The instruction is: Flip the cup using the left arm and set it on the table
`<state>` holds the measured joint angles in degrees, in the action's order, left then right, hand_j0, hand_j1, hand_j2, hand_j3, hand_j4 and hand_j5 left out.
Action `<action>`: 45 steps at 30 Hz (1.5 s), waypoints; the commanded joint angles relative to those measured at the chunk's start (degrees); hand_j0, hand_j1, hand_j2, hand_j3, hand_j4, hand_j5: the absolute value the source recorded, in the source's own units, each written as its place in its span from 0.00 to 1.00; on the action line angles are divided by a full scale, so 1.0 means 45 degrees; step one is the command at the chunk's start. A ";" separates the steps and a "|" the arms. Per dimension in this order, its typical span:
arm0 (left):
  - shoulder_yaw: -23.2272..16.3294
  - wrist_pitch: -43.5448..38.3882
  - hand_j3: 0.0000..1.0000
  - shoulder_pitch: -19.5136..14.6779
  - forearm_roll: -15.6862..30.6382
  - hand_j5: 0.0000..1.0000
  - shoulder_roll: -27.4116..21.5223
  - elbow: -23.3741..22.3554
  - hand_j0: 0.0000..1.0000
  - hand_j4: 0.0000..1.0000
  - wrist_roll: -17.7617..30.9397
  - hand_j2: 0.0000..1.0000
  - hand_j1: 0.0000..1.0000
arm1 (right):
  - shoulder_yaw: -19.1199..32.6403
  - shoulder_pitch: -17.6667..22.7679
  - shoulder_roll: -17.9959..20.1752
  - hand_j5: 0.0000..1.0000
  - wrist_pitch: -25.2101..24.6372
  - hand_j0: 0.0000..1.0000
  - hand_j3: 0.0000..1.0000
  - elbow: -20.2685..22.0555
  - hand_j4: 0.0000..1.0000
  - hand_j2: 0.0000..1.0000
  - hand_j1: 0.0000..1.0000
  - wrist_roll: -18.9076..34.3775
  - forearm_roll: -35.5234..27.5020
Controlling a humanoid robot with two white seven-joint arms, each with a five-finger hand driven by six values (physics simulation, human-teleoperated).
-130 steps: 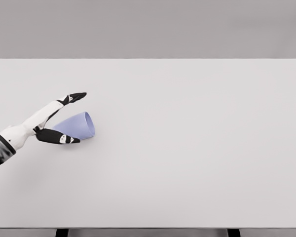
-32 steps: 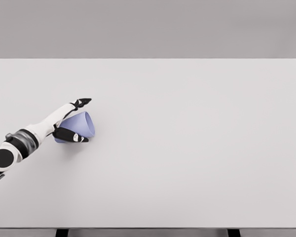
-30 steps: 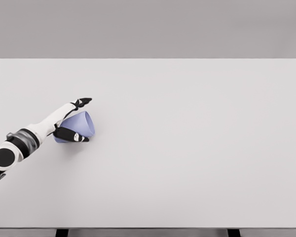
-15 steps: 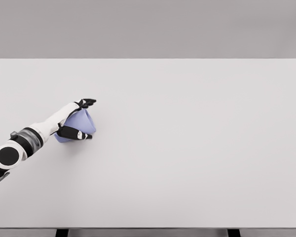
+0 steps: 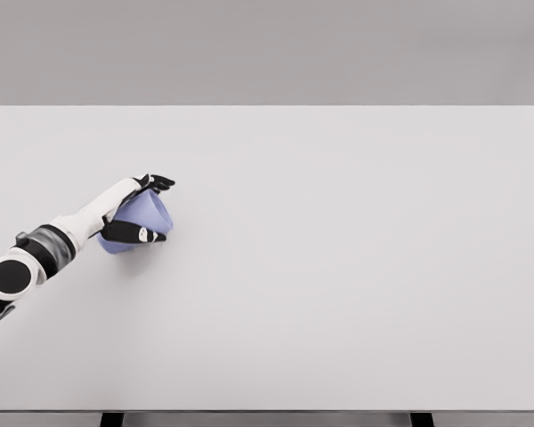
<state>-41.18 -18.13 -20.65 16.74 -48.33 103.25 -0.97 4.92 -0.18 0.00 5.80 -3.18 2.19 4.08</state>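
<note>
We are observing the white table point(image 5: 338, 294) running from its near edge at the bottom of the head view to the grey backdrop behind. Nearest to us, the left arm is entering from the lower left edge and reaching diagonally up and to the right across the tabletop. At its end, the left hand point(image 5: 132, 213) is wrapping around the lavender cup point(image 5: 142, 219), with dark fingers point(image 5: 160, 183) curling over the far side and the thumb pressing against the near side, so the hand is gripping the cup. We are recording the cup as lying on its side in the left part of the table, wide mouth pointing right, narrow base hidden toward the palm. We are unable to confirm whether the cup is touching the surface.
</note>
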 commanded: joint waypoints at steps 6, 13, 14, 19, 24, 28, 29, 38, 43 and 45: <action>0.0244 0.0337 0.80 -0.0020 0.0401 0.80 0.0055 0.0004 0.80 0.80 -0.0078 0.80 0.80 | 0.0000 0.0000 0.0000 1.00 0.0000 1.00 1.00 0.0004 1.00 1.00 1.00 0.0002 -0.0008; 0.0518 0.0532 0.80 -0.0039 0.0733 0.80 0.0055 0.0004 0.80 0.80 -0.0078 0.80 0.80 | 0.0000 0.0000 0.0000 1.00 0.0020 1.00 1.00 0.0004 1.00 1.00 1.00 -0.0017 -0.0008; 0.0557 0.0552 0.80 -0.0039 0.0752 0.80 0.0075 0.0004 0.80 0.80 -0.0078 0.80 0.80 | 0.0000 0.0000 0.0000 1.00 0.0000 1.00 1.00 0.0004 1.00 1.00 1.00 0.0002 -0.0008; 0.0967 0.0865 0.80 -0.0020 0.1007 0.80 0.0290 0.0004 0.80 0.80 -0.0078 0.80 0.80 | 0.0000 0.0000 0.0000 1.00 0.0000 1.00 1.00 0.0004 1.00 1.00 1.00 0.0002 -0.0008; 0.1319 0.1079 0.80 0.0000 0.1007 0.80 0.0700 0.0004 0.80 0.80 -0.0078 0.80 0.80 | 0.0000 0.0000 0.0000 1.00 0.0000 1.00 1.00 0.0004 1.00 1.00 1.00 0.0002 0.0011; 0.1552 0.1099 0.80 0.0078 0.1103 0.80 0.0778 0.0004 0.80 0.80 -0.0097 0.80 0.80 | 0.0000 0.0000 0.0000 1.00 0.0000 1.00 1.00 0.0004 1.00 1.00 1.00 0.0002 -0.0008; 0.1631 0.1099 0.81 0.0117 0.1143 0.81 0.0836 0.0004 0.81 0.81 -0.0097 0.81 0.81 | 0.0000 0.0000 0.0000 1.00 0.0000 1.00 1.00 -0.0015 1.00 1.00 1.00 -0.0017 -0.0008; 0.1944 0.1255 0.81 0.0234 0.1202 0.81 0.1540 -0.0016 0.81 0.81 -0.0098 0.81 0.81 | 0.0000 0.0000 0.0000 1.00 0.0000 1.00 1.00 0.0004 1.00 1.00 1.00 0.0002 0.0011; 0.1963 0.1255 0.81 0.0429 0.1319 0.81 0.1637 -0.0016 0.81 0.81 -0.0117 0.81 0.81 | 0.0000 0.0000 0.0000 1.00 0.0020 1.00 1.00 0.0004 1.00 1.00 1.00 0.0002 -0.0008; 0.2022 0.1275 0.81 0.0469 0.1319 0.81 0.1637 -0.0016 0.81 0.81 -0.0156 0.81 0.81 | 0.0000 0.0000 0.0000 1.00 0.0000 1.00 1.00 0.0004 1.00 1.00 1.00 0.0002 -0.0008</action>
<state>-32.24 -12.47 -18.11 22.68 -41.02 103.16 -1.54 4.93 -0.18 0.00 5.80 -3.17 2.18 4.06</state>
